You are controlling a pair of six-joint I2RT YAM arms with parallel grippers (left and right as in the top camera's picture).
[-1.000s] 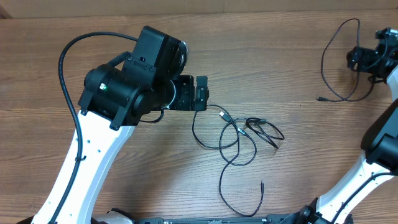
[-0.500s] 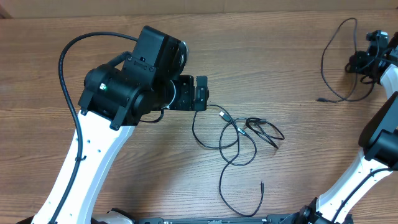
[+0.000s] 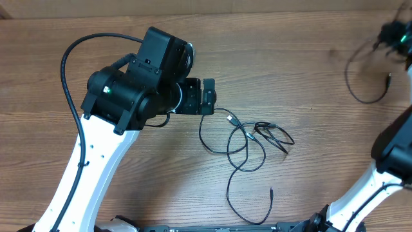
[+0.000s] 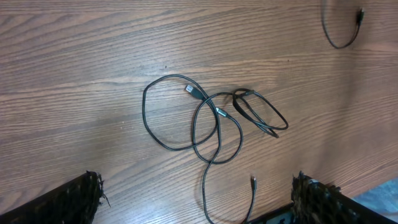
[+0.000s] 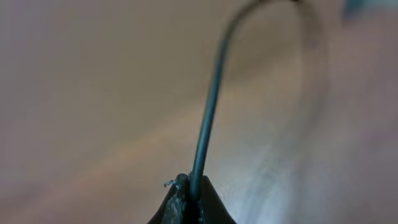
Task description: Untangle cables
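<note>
Protruding cable, straight from end effector

Brown wood-grain table, smooth and matt, with a faint pale sheen towards the middle. Thin black cables in a smooth, slightly glossy, plastic-looking sheath, with a small silvery metal plug at one end. Same smooth dark sheath on the single cable, though blurred. Matt black plastic housing on the left arm, glossy white shell below it. Rough, fuzzy-edged black pads on the left gripper; dark, slightly ragged tips on the right gripper
</note>
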